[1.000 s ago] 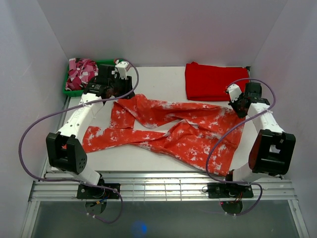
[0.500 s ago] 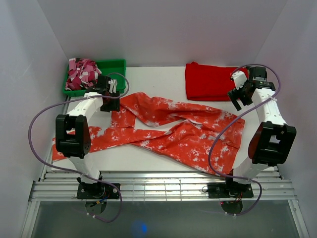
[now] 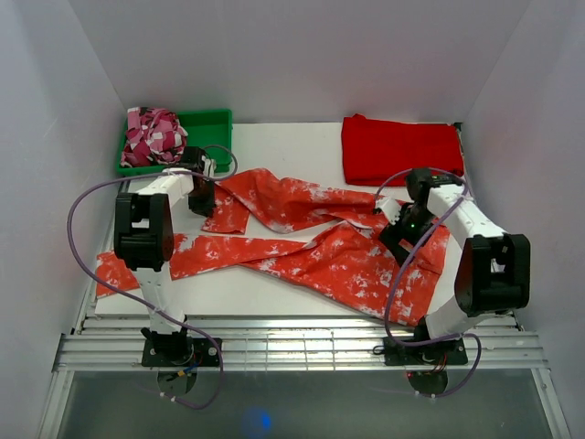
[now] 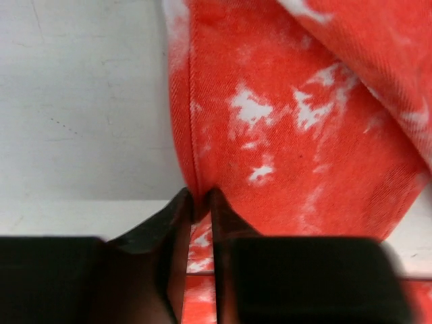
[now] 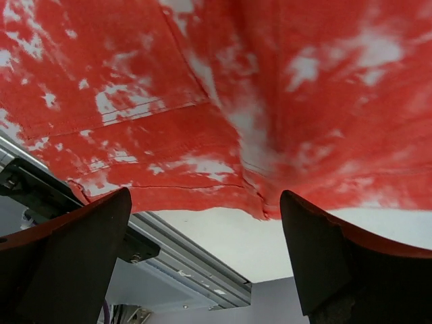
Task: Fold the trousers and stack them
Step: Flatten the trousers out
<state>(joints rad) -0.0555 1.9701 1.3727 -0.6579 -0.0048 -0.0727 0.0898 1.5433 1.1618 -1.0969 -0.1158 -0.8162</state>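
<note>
The orange-red, white-speckled trousers lie spread across the white table, with one leg running to the left edge and the other angled up toward the back left. My left gripper is at the end of that upper leg. In the left wrist view it is shut on a pinched fold at the edge of the trousers. My right gripper hovers over the waist end. In the right wrist view it stands wide open above the trousers, holding nothing.
A green bin with crumpled pink-and-white cloth sits at the back left. A plain red folded cloth lies at the back right. A metal rail runs along the table's near edge, and white walls enclose the sides.
My left gripper came forward to the upper leg's end and closed on its edge. My right gripper opened, then swung from beside the red folded cloth down over the waist. The lower leg stayed where it was.
</note>
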